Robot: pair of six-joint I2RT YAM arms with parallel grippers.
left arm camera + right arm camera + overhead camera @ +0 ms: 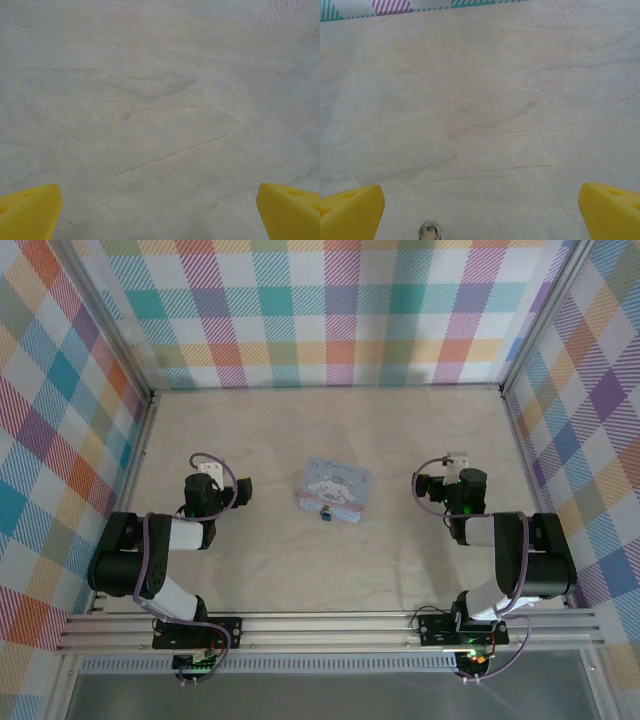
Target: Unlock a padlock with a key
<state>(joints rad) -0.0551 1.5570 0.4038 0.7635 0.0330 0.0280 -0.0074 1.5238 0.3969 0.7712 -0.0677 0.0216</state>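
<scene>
left gripper and right gripper both gape wide and empty, so the small flat key could skid away when pinched.

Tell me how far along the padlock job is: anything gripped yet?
Nothing looks done yet. The padlock sits by the near edge of the pale blue tin, no gripper near it. The left gripper and right gripper are both open and empty above the table. A small metal piece, probably the key, lies close under the right gripper. Left to do: grasp it, insert, turn.
</scene>
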